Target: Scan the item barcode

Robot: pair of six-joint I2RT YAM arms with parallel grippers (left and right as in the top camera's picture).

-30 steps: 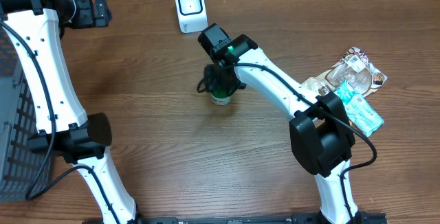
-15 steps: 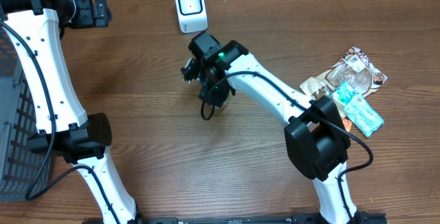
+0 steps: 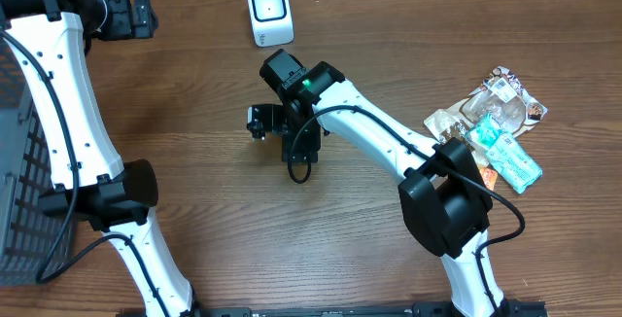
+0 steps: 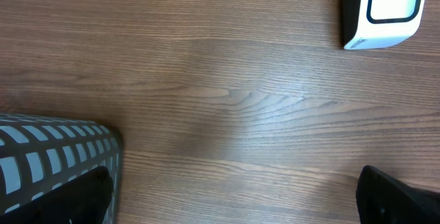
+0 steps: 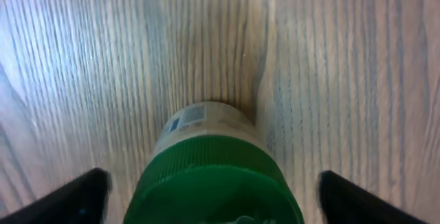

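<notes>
Since a second ago the right arm has swung its wrist to the left across the counter and a little farther from the scanner. Its fingers, then closer together about the bottle, now stand spread wide.

In the right wrist view the right end effector is wide apart. One dark fingertip is at the lower left and the other at the lower right. The bottle sits midway between them, with bare wood showing on both sides of it, so neither finger touches it. From overhead the bottle is hidden under the wrist, at the middle of the counter, in front of the scanner and somewhat apart from it.

The bottle has a broad, ribbed green cap turned toward the camera. Beyond the cap is a pale body with a label, which has a small blue and white patch. The print is too blurred to read.

The left end effector is also wide and holds nothing. It is near the far left corner, just beside a grey mesh basket. A heap of packets lies well apart on the right.
</notes>
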